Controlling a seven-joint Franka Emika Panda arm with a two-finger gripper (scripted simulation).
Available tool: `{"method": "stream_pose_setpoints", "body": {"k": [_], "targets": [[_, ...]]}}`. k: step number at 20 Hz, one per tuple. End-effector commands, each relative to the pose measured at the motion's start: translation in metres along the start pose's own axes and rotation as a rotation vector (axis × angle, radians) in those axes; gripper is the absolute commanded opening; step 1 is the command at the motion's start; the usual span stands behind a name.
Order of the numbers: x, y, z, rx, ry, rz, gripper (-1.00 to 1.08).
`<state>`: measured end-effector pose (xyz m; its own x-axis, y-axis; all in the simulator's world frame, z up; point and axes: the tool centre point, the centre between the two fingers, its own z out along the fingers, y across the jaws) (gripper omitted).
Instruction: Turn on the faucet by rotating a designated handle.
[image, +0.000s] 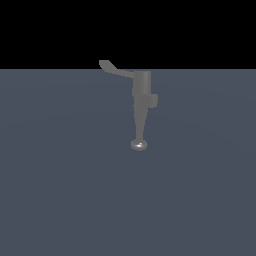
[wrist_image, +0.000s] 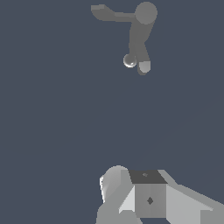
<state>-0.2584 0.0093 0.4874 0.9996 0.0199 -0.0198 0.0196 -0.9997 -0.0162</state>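
Exterior view: 1 matte grey faucet (image: 141, 95), spout tip shiny
Handle: handle (image: 114, 69) thin, bent, juts toward exterior view's left
End effector: end effector (wrist_image: 131, 197) well apart from faucet; cannot tell whether apart or together

You see a flat, dark blue-grey counter (image: 60, 190) filling the lower part of the exterior view. Only the grey faucet (image: 141, 97) stands on it, handle (image: 114, 69) jutting sideways.

We see a matte grey faucet (image: 141, 95) with a shiny rounded tip, a matte handle (image: 114, 69), and a smooth, dull blue-grey counter (image: 60, 190).
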Motion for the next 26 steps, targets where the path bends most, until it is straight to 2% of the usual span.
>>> {"method": "stream_pose_setpoints", "body": {"k": [1,11,18,26], "targets": [[0.000,0.000,0.000,0.000,0.000,0.000,-1.00],[0.002,-0.004,0.008,0.034,-0.037,-0.013,-1.00],[0.006,-0.004,0.008,0.028,-0.034,0.006,-1.00],[0.026,-0.005,0.010,0.009,-0.032,0.103,-1.00]]}}
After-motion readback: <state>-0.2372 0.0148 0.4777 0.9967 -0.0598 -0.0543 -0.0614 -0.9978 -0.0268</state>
